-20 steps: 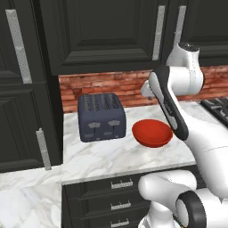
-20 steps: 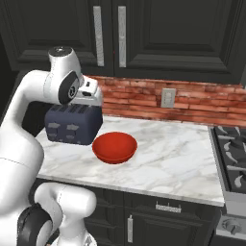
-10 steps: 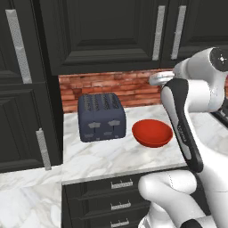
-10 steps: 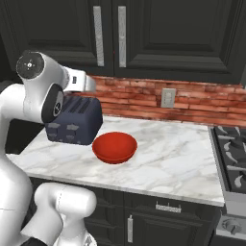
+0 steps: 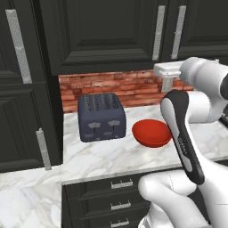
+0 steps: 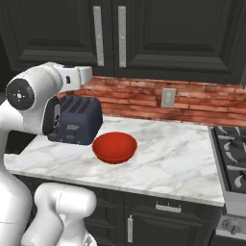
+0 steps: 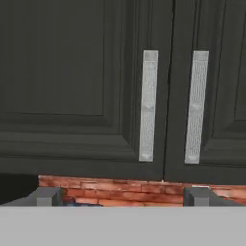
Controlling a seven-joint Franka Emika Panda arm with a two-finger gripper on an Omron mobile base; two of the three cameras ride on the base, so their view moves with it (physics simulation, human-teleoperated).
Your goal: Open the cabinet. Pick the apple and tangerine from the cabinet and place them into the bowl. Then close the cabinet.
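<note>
1. Nearest to us, the gripper (image 7: 122,197) is hanging in the air with its jaws spread wide and nothing between them; the two dark fingertips (image 7: 45,196) are poking up at the bottom of the hand view, set far enough apart to take a bar handle between them.

2. The hand is looking straight at the cabinet (image 7: 86,81), which suggests the arm is lining up for the opening step, not for any fruit.

3. Down on the counter (image 6: 178,158), the bowl (image 6: 114,147) is sitting empty toward the front edge, mouth up, ready to receive whatever comes out of the cupboard.

4. Just beside it, toward the counter's left end, the toaster (image 5: 101,116) is standing close to the bowl but apart from it, so the drop zone looks unobstructed.

5. Behind both runs the brick backsplash (image 6: 192,103), along the counter's back edge.

6. Farthest off, the cabinet doors are both shut, with the two long handles, left handle (image 7: 148,105) and right handle (image 7: 196,106), hanging side by side either side of the centre seam.

7. The apple and tangerine are presumably behind those doors, hidden for now; I judge the task is barely begun.
</note>
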